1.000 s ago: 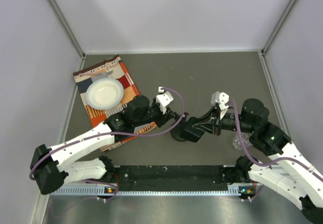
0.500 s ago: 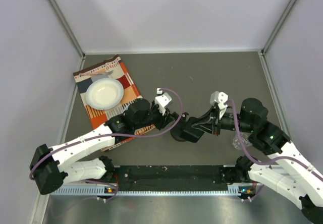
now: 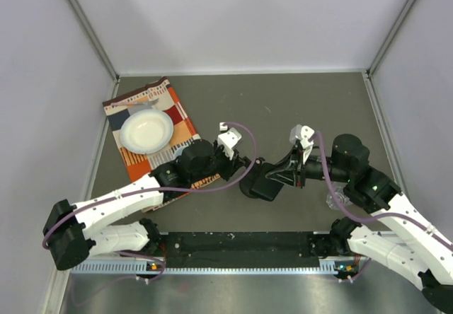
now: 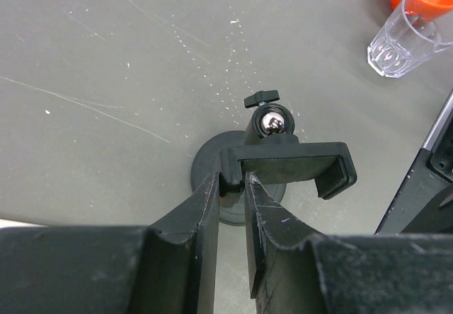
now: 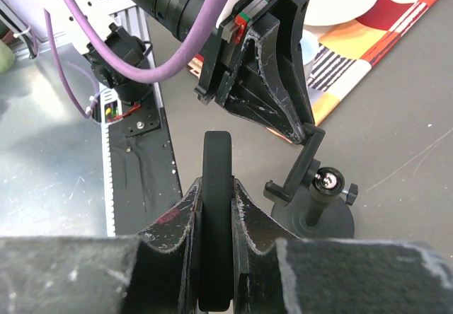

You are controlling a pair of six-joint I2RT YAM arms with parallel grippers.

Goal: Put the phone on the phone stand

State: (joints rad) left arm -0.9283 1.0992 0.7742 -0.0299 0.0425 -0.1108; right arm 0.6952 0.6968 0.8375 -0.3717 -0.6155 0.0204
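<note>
**Closing in: phone carried nearer a stand that is now being pinched steady**

Since a second ago, the thin flat black slab of a phone (image 5: pixel 216 208) has slid a little toward 9 o'clock in the overhead view. This brings it closer to the small black phone stand (image 4: pixel 290 164) with its round disc base, ball joint and clamp bracket. The phone is not in the bracket yet. It sits with its broad face showing just beside the stand, at about the stand's 3 o'clock from above.

Meanwhile the left gripper (image 4: pixel 231 181) has narrowed its jaws. They now appear to pinch one end of the bracket, with the disc base resting on the scuffed grey table (image 4: pixel 106 45). I judge that the stand is being braced so the phone can be fed in, so the task is in its approach and the seating remains to be done.

The right gripper (image 5: pixel 216 187) is clamped firmly on the phone's two flat faces.

The left arm reaches in low from 8 o'clock, its wrist aimed toward 3 o'clock. The right arm folds in from 4 o'clock, wrist aimed toward 9 o'clock. The two grippers therefore face each other across the stand.

Farther out, a clear faceted drinking glass (image 4: pixel 407 27) stands at the stand's 2 o'clock in the left wrist view. At 10 o'clock overhead, an orange-checked patterned cloth (image 3: pixel 180 112) carries a white round bowl (image 3: pixel 146 130).
</note>
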